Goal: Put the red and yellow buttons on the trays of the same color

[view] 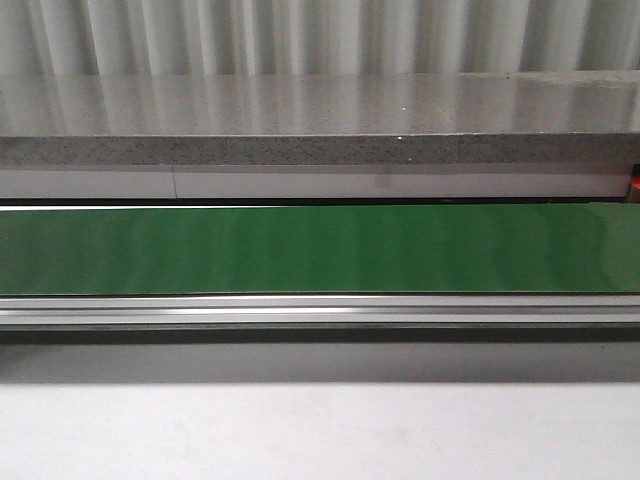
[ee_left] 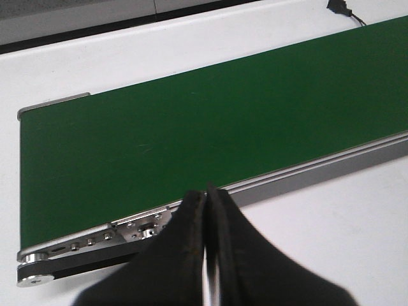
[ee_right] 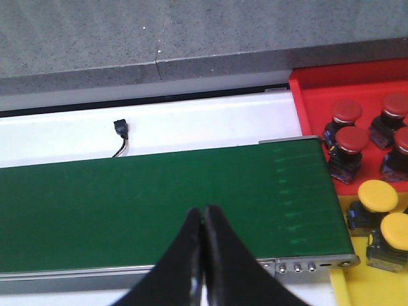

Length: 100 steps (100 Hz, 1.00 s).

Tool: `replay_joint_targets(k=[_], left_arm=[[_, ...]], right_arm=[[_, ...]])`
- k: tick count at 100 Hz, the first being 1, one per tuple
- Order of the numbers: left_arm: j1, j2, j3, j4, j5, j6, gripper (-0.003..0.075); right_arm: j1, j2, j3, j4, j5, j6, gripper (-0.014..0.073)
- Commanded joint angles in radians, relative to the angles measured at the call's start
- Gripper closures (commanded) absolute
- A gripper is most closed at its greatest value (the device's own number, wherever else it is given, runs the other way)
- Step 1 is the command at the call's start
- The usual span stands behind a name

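From the front camera I see only the green conveyor belt (view: 320, 250) running left to right across the white table (view: 320, 430); neither arm shows there. My left gripper (ee_left: 205, 204) is closed on nothing above the belt's left end. My right gripper (ee_right: 203, 220) is likewise closed and empty. Only its camera reveals the red tray (ee_right: 312, 111) holding four red buttons (ee_right: 349, 143), and, nearer, the yellow tray (ee_right: 357, 280) with two yellow buttons (ee_right: 377, 197), both past the belt's right end.

Speckled grey stone ledge (view: 320, 150) behind white table (view: 320, 430); pale ribbed wall (view: 300, 35), possibly curtain.
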Motion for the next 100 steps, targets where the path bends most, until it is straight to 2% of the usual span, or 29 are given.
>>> replay_joint_targets(k=[1, 33, 55, 69, 86, 100], left_arm=[[-0.006, -0.001, -0.027, -0.02, -0.062, -0.002, 0.074], [-0.006, -0.001, -0.027, -0.02, -0.062, -0.002, 0.074], [-0.006, -0.001, -0.027, -0.02, -0.062, -0.002, 0.074], [-0.006, -0.001, -0.027, -0.02, -0.062, -0.002, 0.074], [-0.006, -0.001, -0.027, -0.02, -0.062, -0.002, 0.074], [-0.006, -0.001, -0.027, -0.02, -0.062, -0.002, 0.074]], right_arm=[[0.001, -0.056, 0.012, -0.034, -0.094, -0.004, 0.066], [0.001, -0.285, 0.167, -0.035, -0.133, -0.006, 0.066], [0.001, -0.418, 0.313, -0.043, -0.236, -0.006, 0.066], [-0.014, -0.451, 0.425, -0.042, -0.388, -0.005, 0.066], [-0.099, -0.451, 0.554, -0.05, -0.642, -0.006, 0.066], [-0.146, -0.452, 0.646, -0.074, -0.769, -0.006, 0.066]])
